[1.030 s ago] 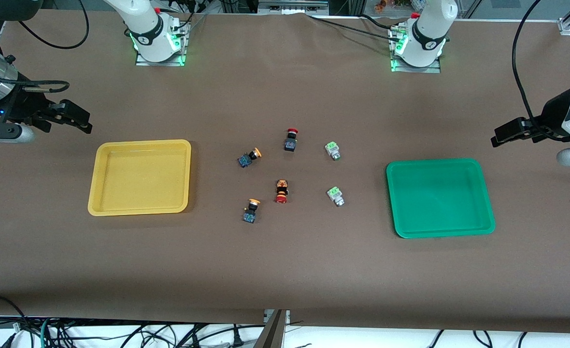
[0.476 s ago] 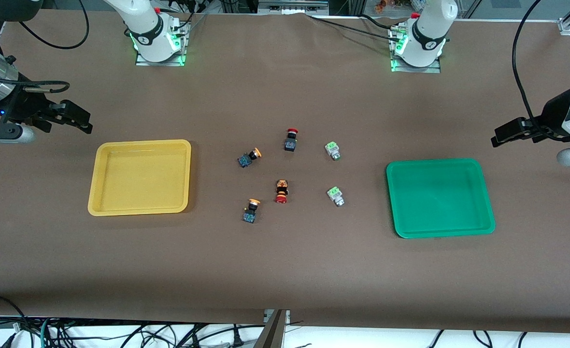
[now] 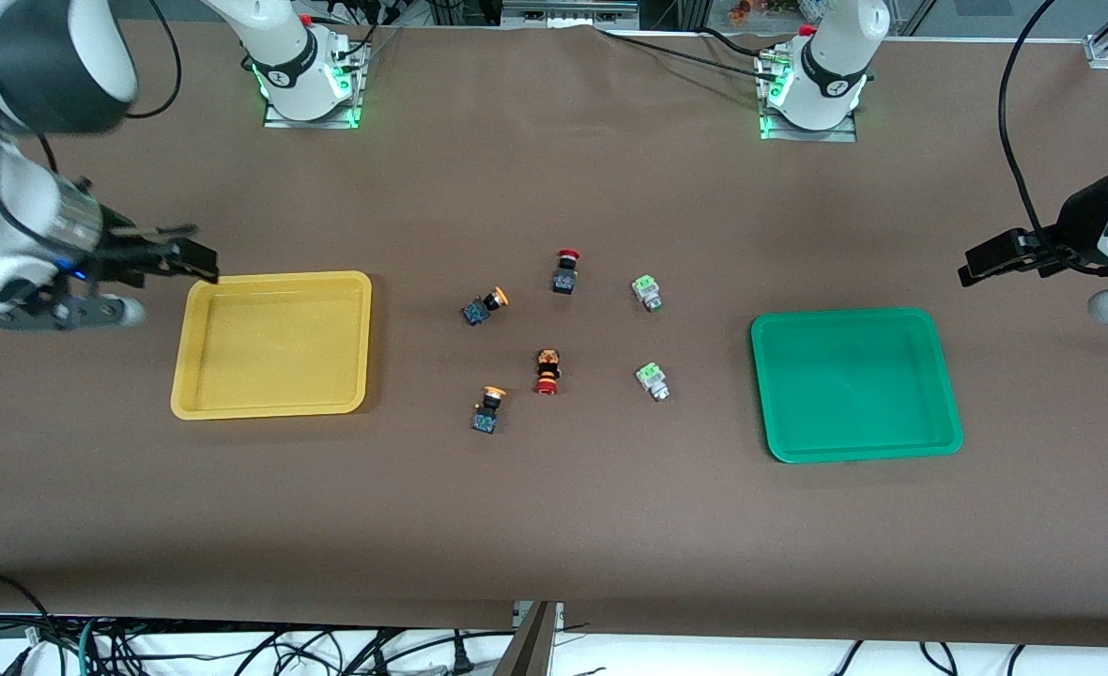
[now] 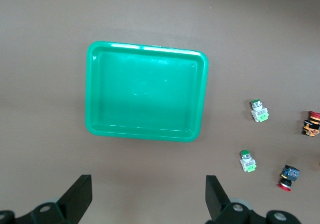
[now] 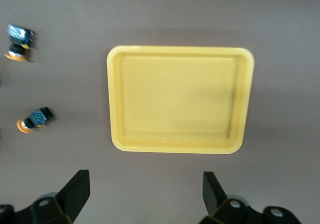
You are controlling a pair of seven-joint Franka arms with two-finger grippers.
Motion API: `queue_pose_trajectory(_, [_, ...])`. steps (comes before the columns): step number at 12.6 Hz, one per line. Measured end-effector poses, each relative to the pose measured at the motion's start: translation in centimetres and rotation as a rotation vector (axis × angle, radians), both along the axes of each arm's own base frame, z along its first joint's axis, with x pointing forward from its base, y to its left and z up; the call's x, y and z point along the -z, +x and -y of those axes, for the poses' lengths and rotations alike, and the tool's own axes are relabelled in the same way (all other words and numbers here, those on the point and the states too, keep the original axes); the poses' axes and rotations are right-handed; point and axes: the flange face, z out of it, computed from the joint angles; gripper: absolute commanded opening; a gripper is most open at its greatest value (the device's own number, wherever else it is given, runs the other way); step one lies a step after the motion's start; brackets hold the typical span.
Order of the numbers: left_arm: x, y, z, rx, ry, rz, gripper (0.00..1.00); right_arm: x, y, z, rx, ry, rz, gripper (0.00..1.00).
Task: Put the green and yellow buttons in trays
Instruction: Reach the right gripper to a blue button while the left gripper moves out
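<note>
Six buttons (image 3: pixel 563 343) loose mid-bench between yellow tray (image 3: pixel 272 404) at nine o'clock and green tray (image 3: pixel 854 451) at three; right gripper (image 3: pixel 199 265) by yellow tray, left gripper (image 3: pixel 972 268) by green, jaws wide, empty.

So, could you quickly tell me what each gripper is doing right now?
Left gripper: open, holding nothing, near the green tray.
Right gripper: open, holding nothing, near the yellow tray.
</note>
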Motion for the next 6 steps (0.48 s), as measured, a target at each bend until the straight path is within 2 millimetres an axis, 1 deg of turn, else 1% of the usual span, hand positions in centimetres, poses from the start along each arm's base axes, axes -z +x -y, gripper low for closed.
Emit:
queue_pose_trajectory(1, [0.0, 0.0, 0.1, 0.003, 0.0, 0.0, 1.0, 2.4, 0.8, -1.0, -0.008, 0.01, -0.014, 1.0])
queue_pose_trajectory(2, [0.0, 0.0, 0.4, 0.008, -0.001, 0.0, 1.0, 4.3, 1.7, -2.8, 0.007, 0.034, -0.002, 1.0])
queue_pose_trajectory(3, [0.1, 0.0, 0.7, 0.013, -0.001, -0.003, 1.0, 6.3, 2.4, -5.4, 0.06, 0.054, 0.014, 1.0])
queue_pose_trajectory(4, [0.5, 0.0, 0.9, 0.018, -0.001, -0.013, 1.0, 8.5, 3.0, -8.4, 0.127, 0.061, 0.032, 1.0])
queue_pose_trajectory(6, [1.8, 0.2, 1.3, 0.024, -0.001, -0.039, 1.0, 13.8, 3.4, -16.0, 0.25, 0.064, 0.091, 1.0])
